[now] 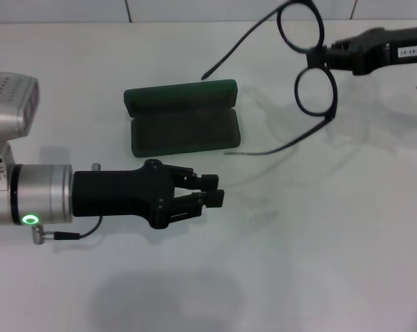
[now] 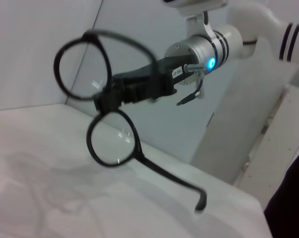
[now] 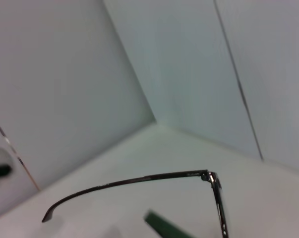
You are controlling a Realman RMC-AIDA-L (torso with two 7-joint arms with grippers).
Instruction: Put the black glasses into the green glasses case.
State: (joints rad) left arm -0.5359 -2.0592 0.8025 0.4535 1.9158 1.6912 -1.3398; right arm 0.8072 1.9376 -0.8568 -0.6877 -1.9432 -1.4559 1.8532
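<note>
Gripping one black glasses (image 1: 309,63) at the bridge, right tool (image 1: 323,55) hangs beyond one open green glasses case (image 1: 182,119); left tool (image 1: 211,191) partly open, closing.

I read even, bright overhead light, no glare on the white table (image 1: 319,263). A soft shadow sits under the left gripper (image 1: 214,191); faint ones trail beneath the black glasses (image 1: 308,66). Their lenses catch small glints in the left wrist view. Right wrist view is blurry.

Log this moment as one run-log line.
right end effector: shut on black glasses, held aloft | green glasses case: open, empty | left end effector: closing near case
</note>
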